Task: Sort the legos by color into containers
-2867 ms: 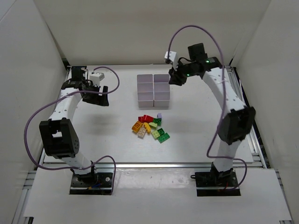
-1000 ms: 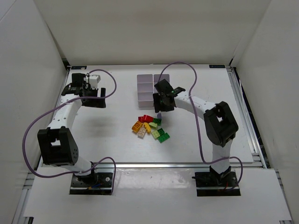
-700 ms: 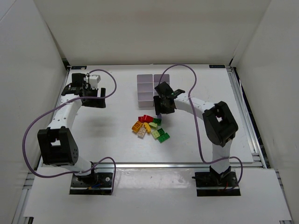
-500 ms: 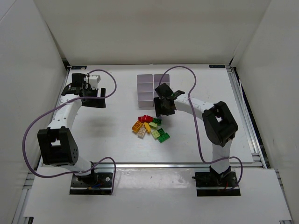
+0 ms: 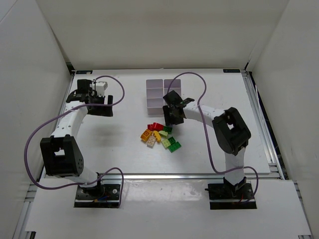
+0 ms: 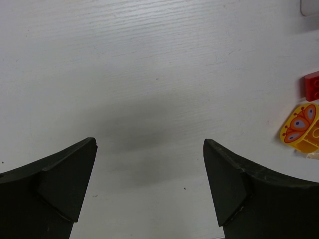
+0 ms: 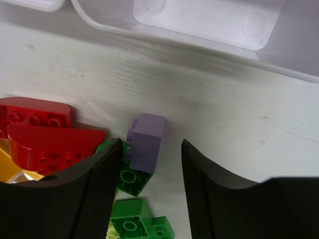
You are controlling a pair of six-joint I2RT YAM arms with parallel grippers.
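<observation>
Legos (image 5: 160, 135) sit in one loose pile on the white table (image 5: 119, 149), near the middle and just on the near side of the containers (image 5: 155, 99). Colours in the pile: red at the far-left edge, orange and yellow at the left, lime and green at the near right.

A purple brick (image 7: 146, 142) lies at the far-right edge of the pile. In the right wrist view it rests partly on a dark green brick (image 7: 132, 182), with two red bricks (image 7: 37, 129) to its left and another green brick (image 7: 134, 224) nearer the camera. Bare table separates it from the closest container wall (image 7: 174, 37).

Right gripper (image 7: 151, 149) is down over this brick, one finger on each side. The left finger is at or almost at the brick's studded side; whether it touches cannot be told. The right finger stands off with table showing in the gap. Jaws are partly apart and nothing is clamped. From above, the right arm lies across the right column of the bins.

Left gripper (image 6: 148, 149) is spread wide and carries nothing, over bare table at the far left, well apart from the pile. At the right edge of its wrist view: a red brick (image 6: 313, 85) and an orange printed brick (image 6: 300, 127).
</observation>
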